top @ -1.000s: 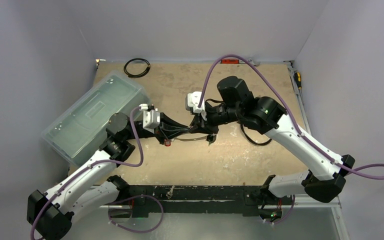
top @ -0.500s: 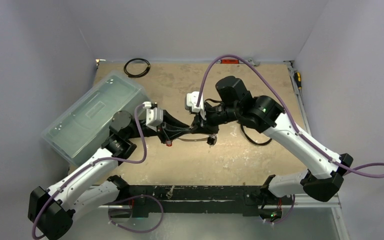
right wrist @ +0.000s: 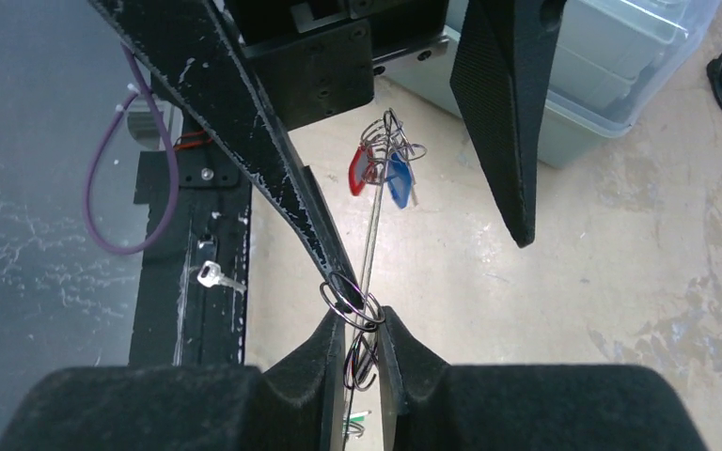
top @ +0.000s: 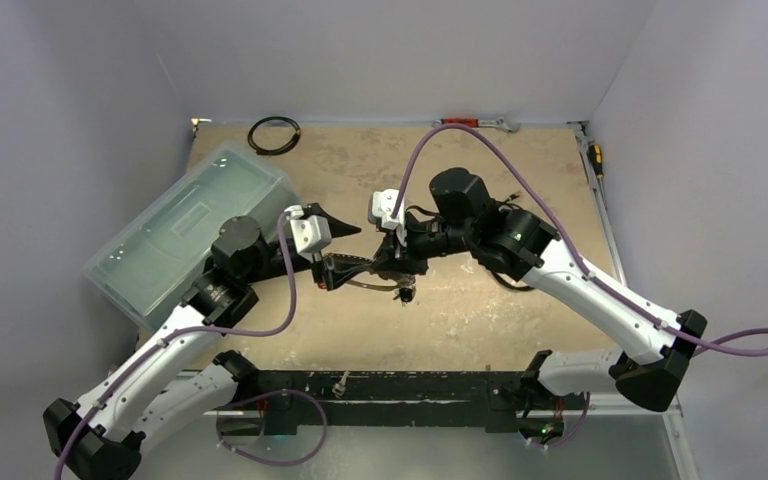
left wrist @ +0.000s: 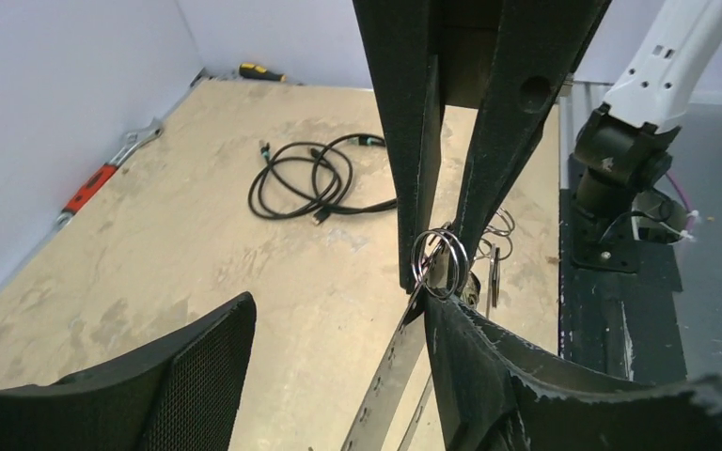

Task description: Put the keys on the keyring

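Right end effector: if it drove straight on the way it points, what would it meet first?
Probably the left end effector: its nearer finger crosses just ahead of the right end effector, whose tips pinch the keyring. The keys hang farther on; depth is uncertain.

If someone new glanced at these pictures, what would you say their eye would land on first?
Most likely the two arms meeting over the middle of the table, the right gripper pinched on the thin keyring while the left gripper stands open facing it. Next, the red tag and blue tag hanging on the keyring inside that open gripper, then the big clear bin at the table's left edge.
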`<state>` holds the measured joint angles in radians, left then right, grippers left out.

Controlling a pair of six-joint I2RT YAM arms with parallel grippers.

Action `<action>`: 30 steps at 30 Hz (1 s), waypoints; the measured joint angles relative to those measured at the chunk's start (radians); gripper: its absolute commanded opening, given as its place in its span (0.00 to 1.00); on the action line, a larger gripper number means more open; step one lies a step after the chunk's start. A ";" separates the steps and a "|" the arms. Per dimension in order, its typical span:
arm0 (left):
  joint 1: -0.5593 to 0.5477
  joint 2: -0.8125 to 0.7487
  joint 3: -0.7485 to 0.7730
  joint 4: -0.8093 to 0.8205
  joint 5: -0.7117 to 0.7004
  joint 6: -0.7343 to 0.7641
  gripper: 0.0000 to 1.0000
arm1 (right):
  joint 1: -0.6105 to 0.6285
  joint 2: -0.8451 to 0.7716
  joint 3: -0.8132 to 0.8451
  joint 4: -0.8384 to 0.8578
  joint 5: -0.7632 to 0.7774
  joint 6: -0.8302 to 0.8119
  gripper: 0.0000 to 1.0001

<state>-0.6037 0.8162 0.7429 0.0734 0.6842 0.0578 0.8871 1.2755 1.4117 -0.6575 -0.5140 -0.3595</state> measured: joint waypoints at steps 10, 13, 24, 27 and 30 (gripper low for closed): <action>-0.008 -0.034 0.060 -0.208 -0.031 0.060 0.71 | -0.069 -0.002 -0.081 0.162 0.070 0.099 0.00; -0.012 -0.049 0.087 -0.258 -0.011 0.060 0.72 | -0.116 -0.002 -0.092 0.219 0.124 0.123 0.00; -0.012 -0.008 0.110 -0.340 -0.140 0.024 0.70 | -0.163 -0.008 -0.217 0.345 0.243 0.241 0.01; -0.012 0.057 0.110 -0.348 -0.233 -0.033 0.66 | -0.163 -0.020 -0.270 0.370 0.320 0.304 0.07; -0.012 0.150 0.110 -0.357 -0.323 -0.114 0.59 | -0.163 -0.031 -0.325 0.388 0.400 0.375 0.21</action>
<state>-0.6155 0.9661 0.8532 -0.2836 0.3611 -0.0559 0.7242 1.2449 1.0863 -0.2691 -0.1139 0.0158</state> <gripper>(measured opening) 0.650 0.081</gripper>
